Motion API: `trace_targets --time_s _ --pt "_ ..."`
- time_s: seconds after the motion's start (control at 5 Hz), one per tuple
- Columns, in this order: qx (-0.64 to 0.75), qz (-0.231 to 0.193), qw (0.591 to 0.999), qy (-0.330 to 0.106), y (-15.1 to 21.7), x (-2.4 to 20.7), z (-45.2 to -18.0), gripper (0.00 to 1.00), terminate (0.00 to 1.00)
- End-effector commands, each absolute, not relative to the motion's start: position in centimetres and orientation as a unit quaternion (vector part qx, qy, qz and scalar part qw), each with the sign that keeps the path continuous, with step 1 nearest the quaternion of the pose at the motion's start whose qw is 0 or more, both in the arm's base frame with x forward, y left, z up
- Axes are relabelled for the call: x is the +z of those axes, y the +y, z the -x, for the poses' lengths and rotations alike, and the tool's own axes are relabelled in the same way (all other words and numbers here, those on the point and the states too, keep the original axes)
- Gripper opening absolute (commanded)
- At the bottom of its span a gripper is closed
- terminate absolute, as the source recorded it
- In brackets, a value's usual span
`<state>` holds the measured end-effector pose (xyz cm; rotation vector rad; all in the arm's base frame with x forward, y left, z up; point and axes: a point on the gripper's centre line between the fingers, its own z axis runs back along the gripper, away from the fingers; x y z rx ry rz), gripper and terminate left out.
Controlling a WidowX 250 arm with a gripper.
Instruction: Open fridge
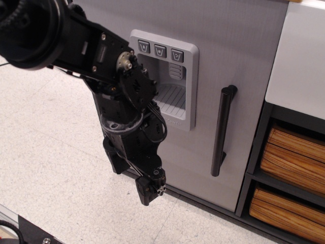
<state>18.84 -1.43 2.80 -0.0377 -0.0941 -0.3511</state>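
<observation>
The fridge (223, 46) door sits shut; the pincer (150, 192), open, hangs left of its handle (223, 129).

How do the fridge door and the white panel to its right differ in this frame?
The fridge door is light grey; the white panel is brighter. The door carries a black bar handle and a three-button dispenser recess; the panel is plain. The door reaches nearly to the floor; the panel ends above wooden-slat drawers. Both are flat.
</observation>
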Motion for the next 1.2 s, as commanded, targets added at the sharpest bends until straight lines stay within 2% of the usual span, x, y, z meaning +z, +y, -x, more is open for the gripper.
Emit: trace_targets --time_s 0.0,0.4,0.6,1.0 --pt "-0.175 0.019 0.983 -0.047 -1.4 2.8 -18.8 1.00 0.00" --pt "-0.109 0.015 0.990 -0.091 -3.5 3.2 -24.5 1.00 0.00" --pt "-0.073 0.021 0.990 -0.119 -4.3 4.5 -28.5 1.00 0.00" --pt "-0.031 0.021 0.985 -0.169 -5.3 6.6 -33.1 1.00 0.00"
